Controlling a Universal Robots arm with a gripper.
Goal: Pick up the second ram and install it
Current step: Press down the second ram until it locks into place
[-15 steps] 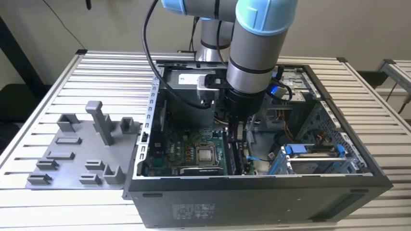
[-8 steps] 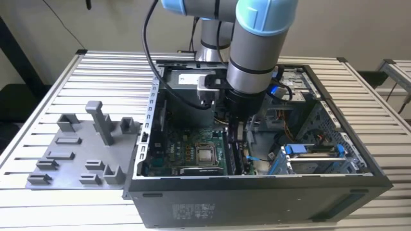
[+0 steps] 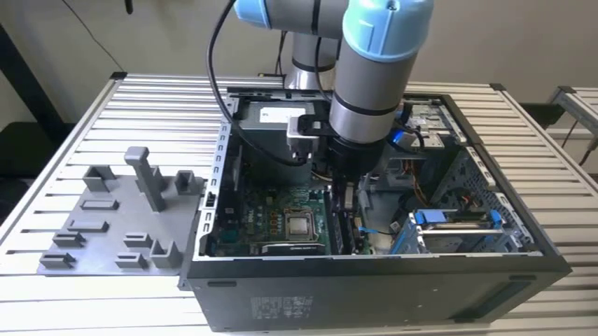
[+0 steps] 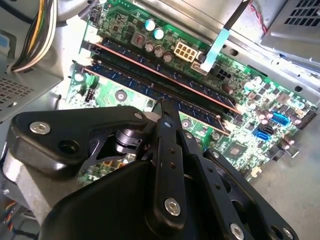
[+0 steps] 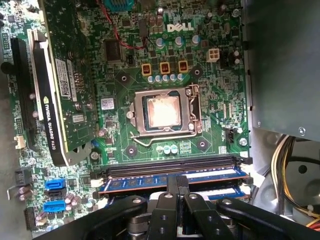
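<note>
Little weight to reckon with: judging the second ram (image 5: 135,184) as thin, stiff and brittle, best taken by its bare long edges, away from chips and contacts. Lying lengthwise along a motherboard slot (image 5: 170,164) just beside the CPU socket (image 5: 162,112). Bearing on its top edge with the end effector (image 5: 178,192), tips clenched together and grasping nothing. Working deep inside the open computer case (image 3: 374,294) on the slatted bench (image 3: 94,301), with the power supply (image 3: 271,119) and cables (image 5: 290,165) crowding close.
</note>
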